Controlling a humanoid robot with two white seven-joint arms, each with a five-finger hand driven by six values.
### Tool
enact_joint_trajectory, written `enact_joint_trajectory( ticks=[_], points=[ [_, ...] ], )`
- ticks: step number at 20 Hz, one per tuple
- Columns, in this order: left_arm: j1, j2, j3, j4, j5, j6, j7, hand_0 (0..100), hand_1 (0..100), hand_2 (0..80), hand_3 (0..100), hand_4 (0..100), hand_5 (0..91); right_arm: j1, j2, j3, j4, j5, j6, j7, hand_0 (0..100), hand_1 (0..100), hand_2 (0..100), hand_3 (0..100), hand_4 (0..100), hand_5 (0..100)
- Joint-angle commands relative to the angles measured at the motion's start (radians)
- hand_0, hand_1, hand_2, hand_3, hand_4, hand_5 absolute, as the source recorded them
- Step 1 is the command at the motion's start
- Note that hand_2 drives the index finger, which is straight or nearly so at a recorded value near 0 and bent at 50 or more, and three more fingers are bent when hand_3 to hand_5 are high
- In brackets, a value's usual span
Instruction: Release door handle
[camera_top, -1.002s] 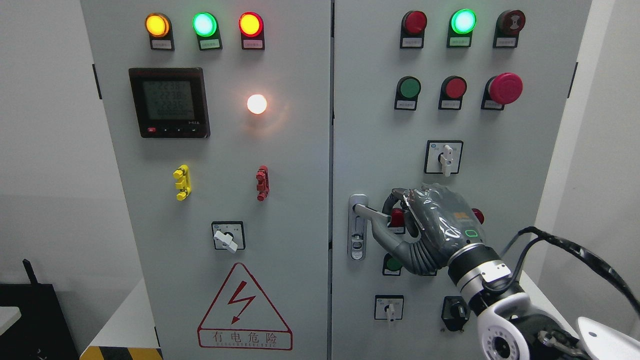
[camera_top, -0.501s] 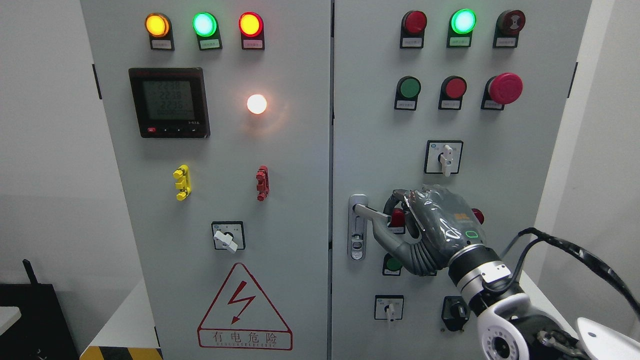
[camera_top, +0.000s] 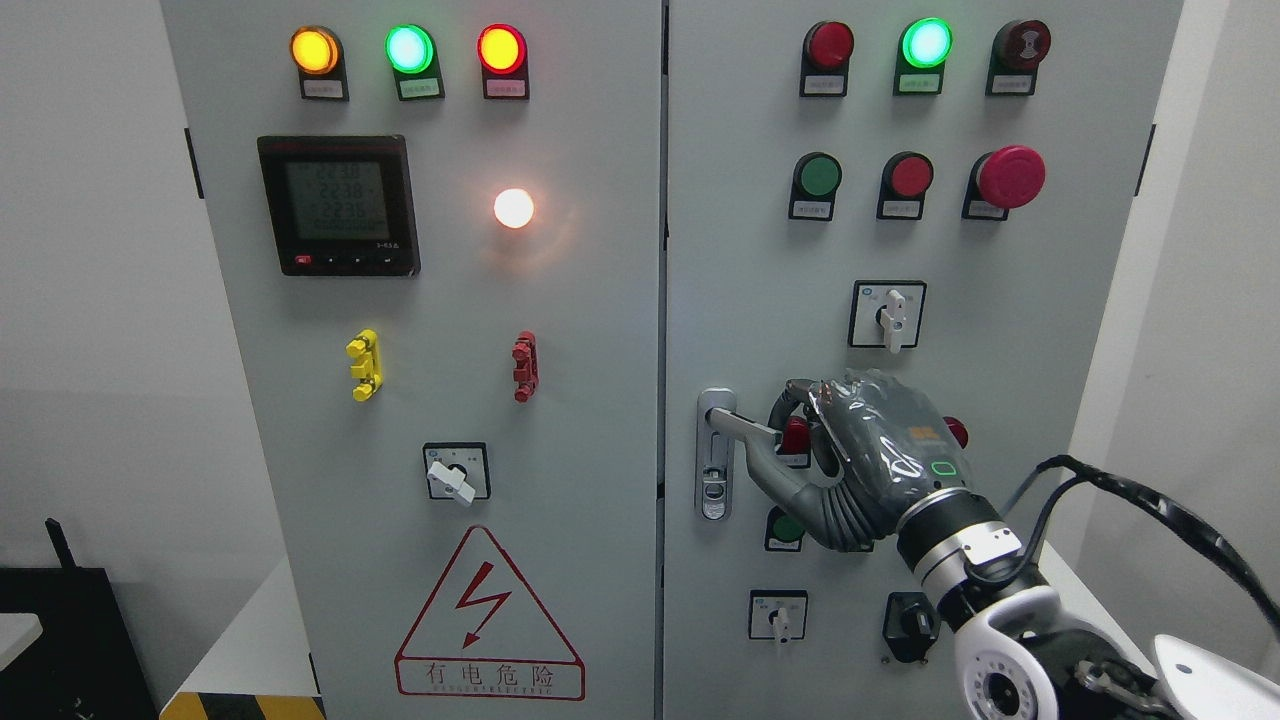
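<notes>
- A grey two-door electrical cabinet is seen head-on, and the right hand is raised against its right door.
- The door handle, a silver lever, is mounted on a narrow upright plate at the left edge of the right door, about halfway up, beside the seam between the doors.
- The lever is pointed to the right, and its outer end is met by the hand; the fingers are curled over it and the thumb is set beneath, so the handle appears to be gripped, though the contact itself is partly hidden by the hand.
- The hand is wrapped in clear film, and its arm is brought in from the lower right, trailed by a black cable.
- Small red and green buttons on the door are partly covered by the hand.
- Above the hand, a white rotary switch, a red mushroom button and a lit green lamp are shown.
- On the left door, a dark meter, a glowing white lamp and a red lightning warning triangle are displayed.
</notes>
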Motion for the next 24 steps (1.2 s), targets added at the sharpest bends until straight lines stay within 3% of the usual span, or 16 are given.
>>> enact_joint_trajectory(
  ticks=[1,24],
  points=[
    [0.000,0.000,-0.025,0.000,0.000,0.003,0.000,12,39,0.0,0,0,0.0,0.009,0.005,0.000,0.001,0.000,-0.001,0.006,58,29,52,100,98,100],
    [0.000,0.000,-0.025,0.000,0.000,0.003,0.000,12,39,0.0,0,0,0.0,0.002,0.016,-0.007,0.001,0.000,-0.004,0.003,58,30,60,100,98,100]
  ],
)
